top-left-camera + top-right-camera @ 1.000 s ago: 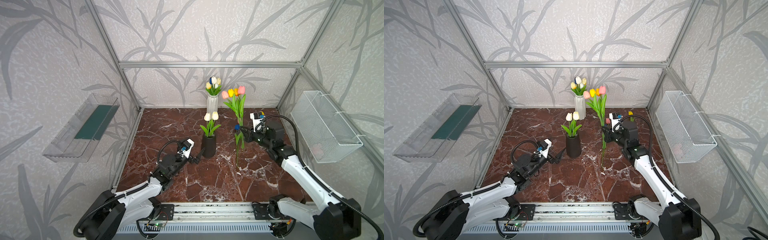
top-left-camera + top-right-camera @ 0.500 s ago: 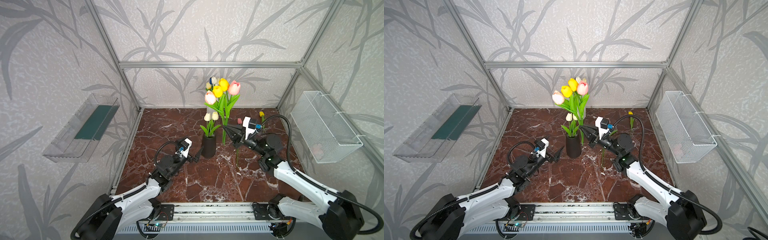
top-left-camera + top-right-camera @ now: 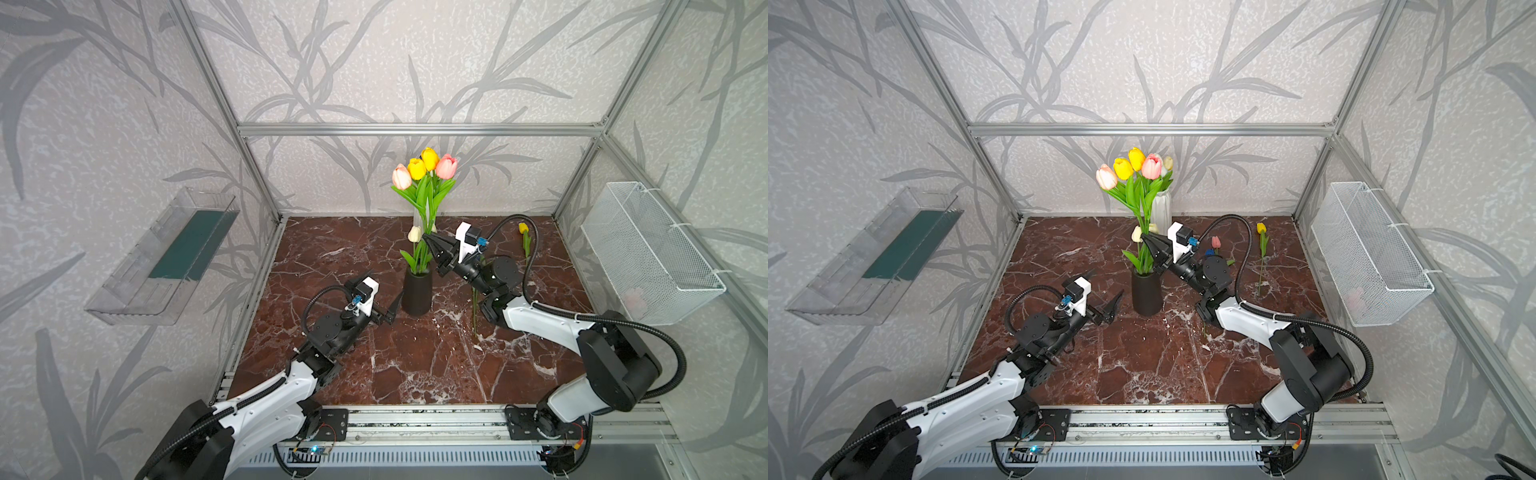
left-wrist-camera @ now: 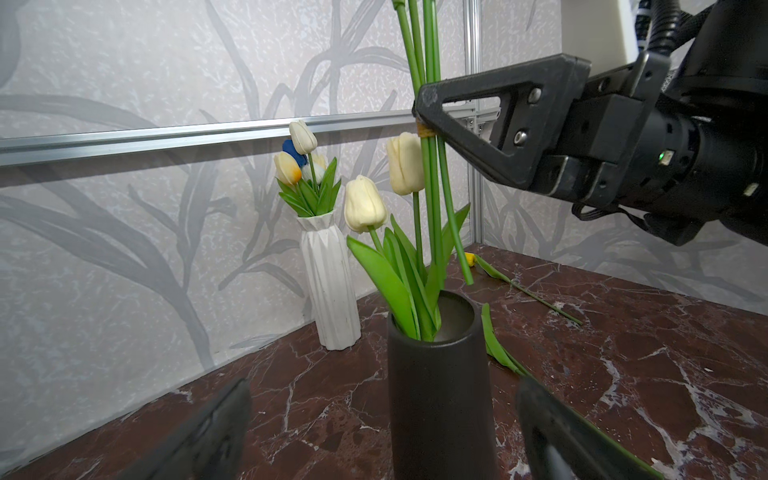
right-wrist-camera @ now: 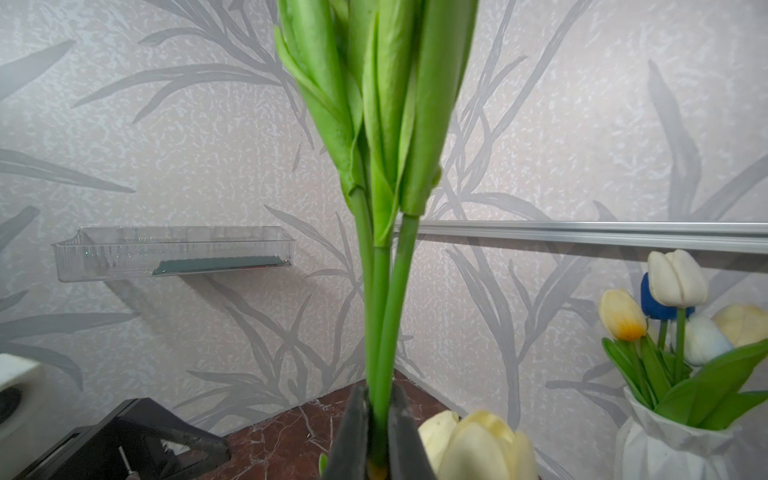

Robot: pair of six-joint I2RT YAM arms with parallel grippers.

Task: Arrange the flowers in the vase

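Holds the left gripper [image 3: 1104, 291] low on an outstretched arm just left of the black vase [image 3: 417, 293], jaws wide apart on nothing, and from the vase's right, elbow bent, clamps the right gripper [image 3: 428, 241] tight on the flowers [image 3: 426, 195], bunch upright, heads up, stem ends down at the vase's mouth.

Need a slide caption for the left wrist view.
Right gripper holds a tulip bunch at the mouth of the black vase with cream tulips inside.

A robotics lab test cell: an aluminium-profile frame [image 3: 415, 129] with leaf-patterned panels [image 3: 332, 62] boxes in a marble-look tabletop [image 3: 415, 374]; robot arms [image 3: 266, 401] bolt to a rail [image 3: 415, 419] along its near edge.
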